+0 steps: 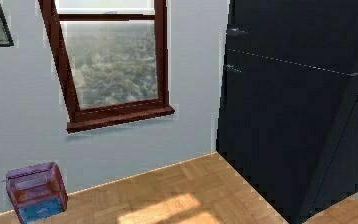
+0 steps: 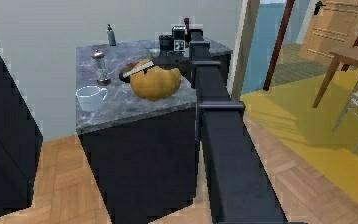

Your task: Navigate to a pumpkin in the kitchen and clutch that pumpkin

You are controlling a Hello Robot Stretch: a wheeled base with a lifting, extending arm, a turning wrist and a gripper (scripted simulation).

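My claw is hanging at the far end of my arm, right at the top of the pumpkin. The pumpkin is sitting on the grey stone surface directly under and behind the claw. With it resting there, I cannot tell whether I am gripping it, touching it, or only hovering by it.

Just beside the claw, toward the arm side view's left, a small shaker-like thing is standing. A white mug is sitting a little nearer to me. Farther out from the claw a slim bottle is standing at the surface's back edge. Well off toward the view's right a doorway is opening onto a yellow floor and some wooden furniture.

Ahead of my base I am facing a dark fridge, a red-framed window and a small purple box on the wooden floor.

As I judge it, the driving is done — the pumpkin is within my reach and the claw is at it. What is left is the clutch itself, since nothing here is proving a hold and the pumpkin is not hanging clear of the surface.
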